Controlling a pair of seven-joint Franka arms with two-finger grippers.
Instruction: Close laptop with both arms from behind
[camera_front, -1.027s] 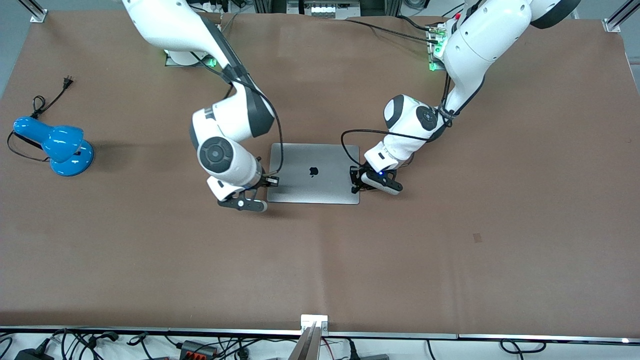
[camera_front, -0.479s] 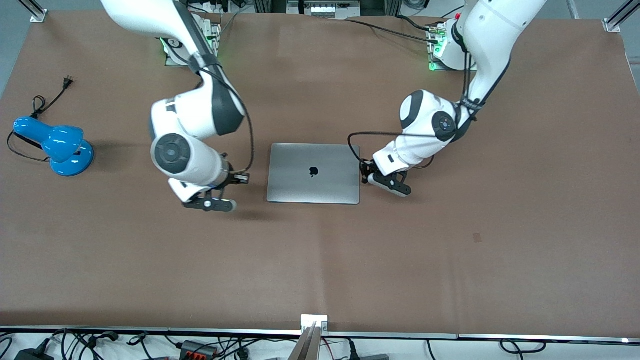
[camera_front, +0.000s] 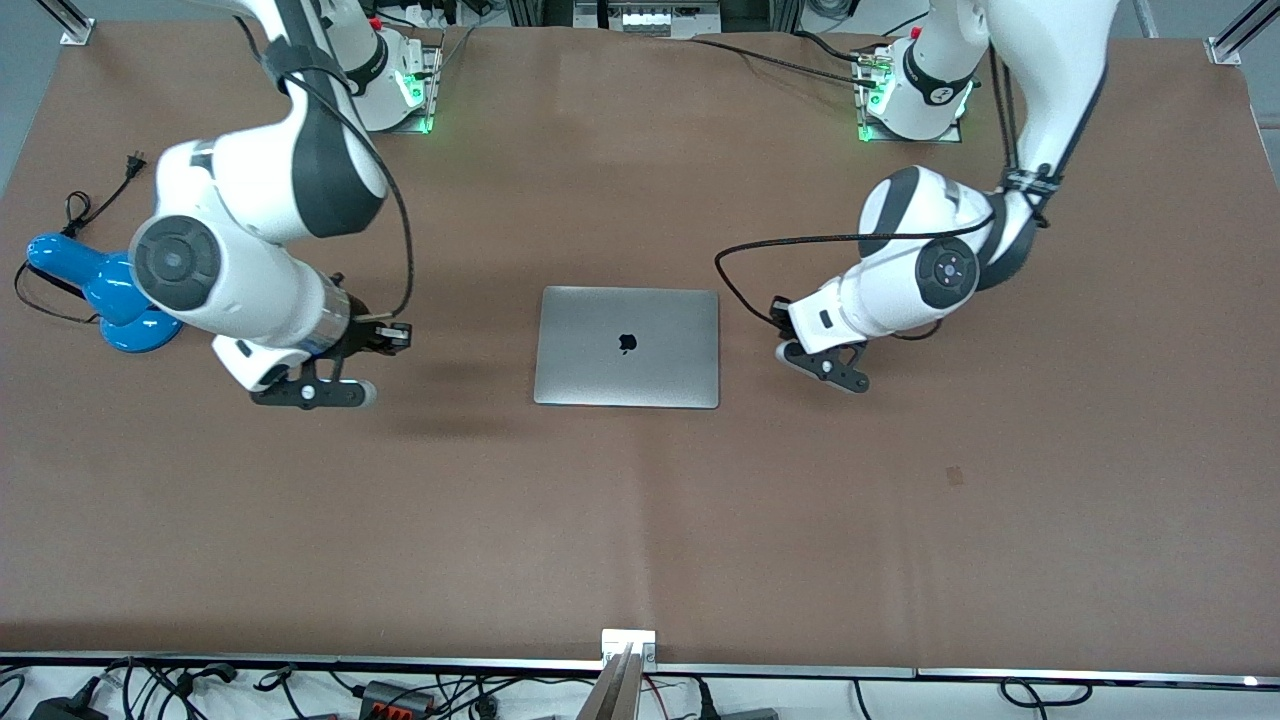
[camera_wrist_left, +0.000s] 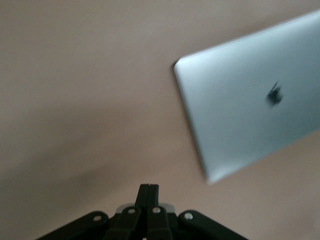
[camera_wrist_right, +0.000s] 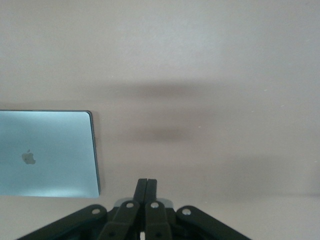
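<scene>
Front view shows the laptop (camera_front: 627, 347) already flat and shut mid-table, logo up, long axis running between the two arms' ends of the table. Left gripper (camera_front: 822, 364) hangs over bare table just off the laptop's 3 o'clock edge, fingers pinched together, holding nothing. Right gripper (camera_front: 312, 393) is over the mat out at 9 o'clock, well apart from the lid and near the blue lamp (camera_front: 108, 292), fingers also together and empty. So the left one's clearly nearer. Looks like the job's done, nothing left to push.
</scene>
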